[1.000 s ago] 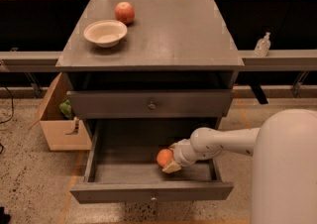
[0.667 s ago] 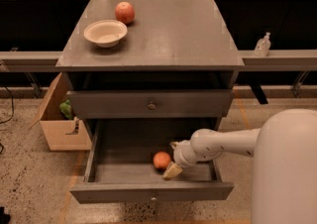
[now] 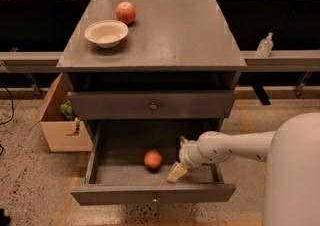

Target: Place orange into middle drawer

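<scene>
The orange (image 3: 153,159) lies on the floor of the pulled-out middle drawer (image 3: 120,194), left of centre. My gripper (image 3: 179,158) is inside the drawer, just right of the orange and apart from it. It is open and empty, with one tan fingertip (image 3: 176,173) near the drawer floor. My white arm reaches in from the right.
The shut upper drawer front (image 3: 152,105) sits above the open one. On the cabinet top stand a white bowl (image 3: 106,33) and a red-and-yellow apple (image 3: 126,12). A cardboard box (image 3: 62,120) stands on the floor at left. A sanitizer bottle (image 3: 264,45) sits on the right ledge.
The orange rolled left on the drawer floor. The gripper opened and drew slightly right of the fruit.
</scene>
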Controlling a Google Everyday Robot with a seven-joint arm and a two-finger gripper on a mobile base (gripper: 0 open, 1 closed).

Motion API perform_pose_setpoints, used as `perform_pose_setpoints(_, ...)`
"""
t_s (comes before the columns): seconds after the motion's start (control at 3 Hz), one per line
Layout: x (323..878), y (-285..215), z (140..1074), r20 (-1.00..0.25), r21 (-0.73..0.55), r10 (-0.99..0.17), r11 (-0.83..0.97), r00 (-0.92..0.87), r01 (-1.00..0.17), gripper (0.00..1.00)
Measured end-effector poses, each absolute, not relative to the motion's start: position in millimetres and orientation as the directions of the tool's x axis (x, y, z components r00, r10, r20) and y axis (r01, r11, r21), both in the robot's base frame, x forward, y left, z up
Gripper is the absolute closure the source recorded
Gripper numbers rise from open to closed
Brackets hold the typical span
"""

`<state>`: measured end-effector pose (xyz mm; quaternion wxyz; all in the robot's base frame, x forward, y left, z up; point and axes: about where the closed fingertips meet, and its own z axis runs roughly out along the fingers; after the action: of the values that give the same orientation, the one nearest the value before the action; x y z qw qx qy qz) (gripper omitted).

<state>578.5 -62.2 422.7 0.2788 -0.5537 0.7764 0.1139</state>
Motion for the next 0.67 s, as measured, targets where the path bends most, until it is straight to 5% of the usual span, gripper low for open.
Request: perform_pose_setpoints(0.67, 589, -101, 489, -0.63, -0.225, -0.714, 0.545, -0.306, -0.808, 0.0)
